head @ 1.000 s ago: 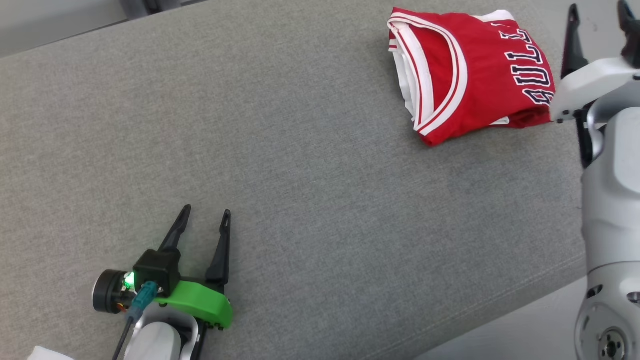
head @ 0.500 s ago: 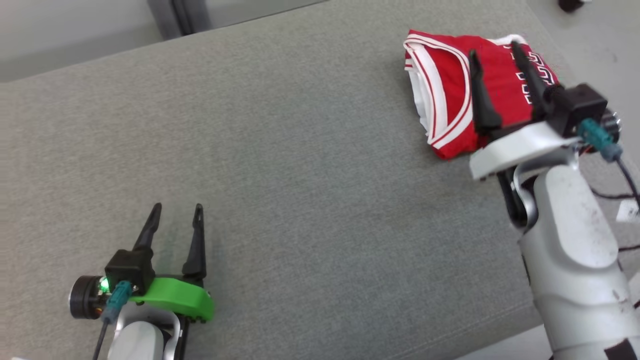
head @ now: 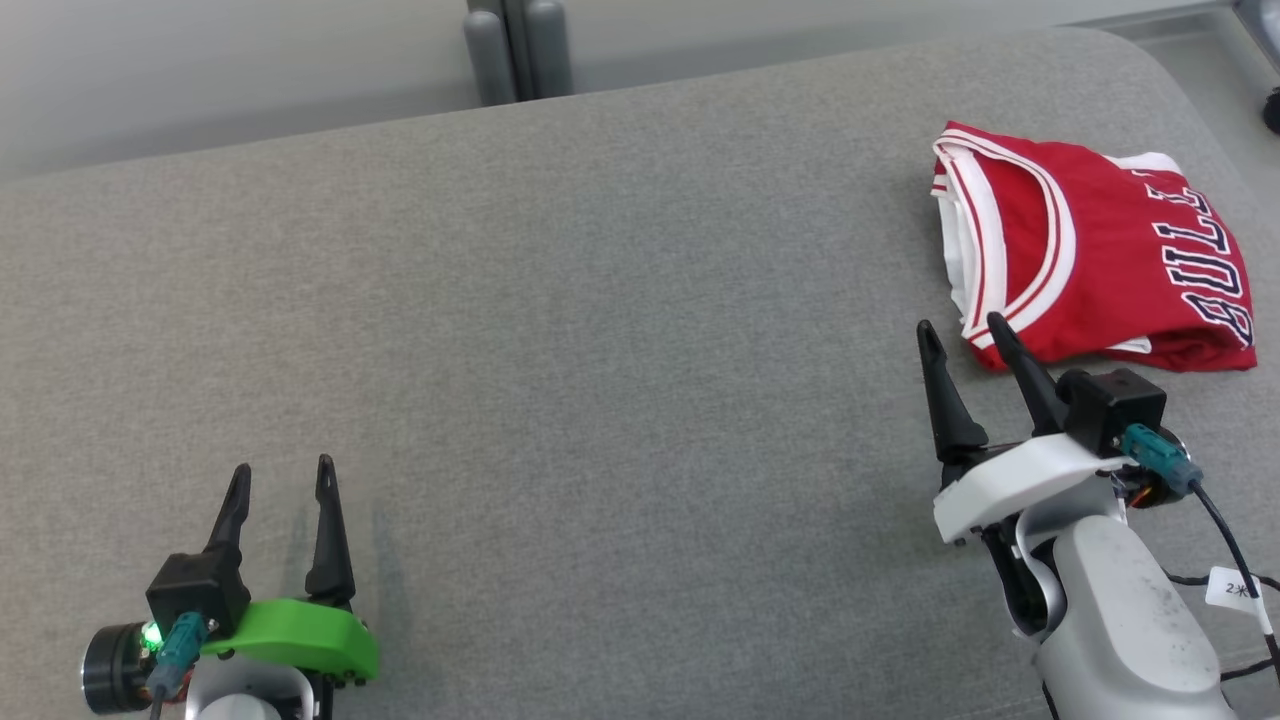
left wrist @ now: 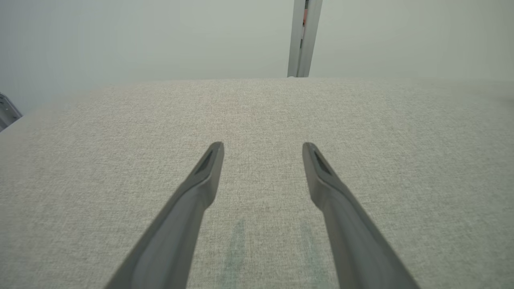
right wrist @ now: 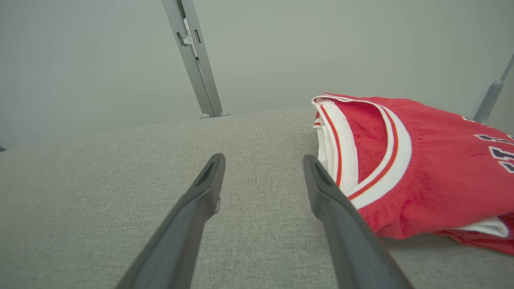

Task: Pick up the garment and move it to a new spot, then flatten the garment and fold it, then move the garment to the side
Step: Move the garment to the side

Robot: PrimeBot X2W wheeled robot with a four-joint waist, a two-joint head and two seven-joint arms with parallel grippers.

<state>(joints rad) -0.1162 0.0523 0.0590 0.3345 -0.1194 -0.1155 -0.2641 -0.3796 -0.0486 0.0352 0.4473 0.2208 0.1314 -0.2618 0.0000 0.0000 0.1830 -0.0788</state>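
A red basketball jersey [head: 1090, 265] with white trim and dark lettering is seen folded into a compact stack at the far right corner of the grey fabric-covered bench [head: 600, 350]. It is laid flat, with its neckline turned toward the bench's middle.

The right gripper [head: 959, 322] is held over the bench's right side, at the near edge of the jersey. Its fingers are spread apart and nothing is held between them. In the head view one fingertip is seen against the garment's near corner, but whether it touches cannot be told. In the right wrist view the jersey is found beside one finger, outside the gap.

The left gripper [head: 282, 466] is held low over the bench's near left part, well apart from the jersey. Its fingers are likewise spread and empty. A grey post [head: 517, 45] is seen behind the bench's far edge.
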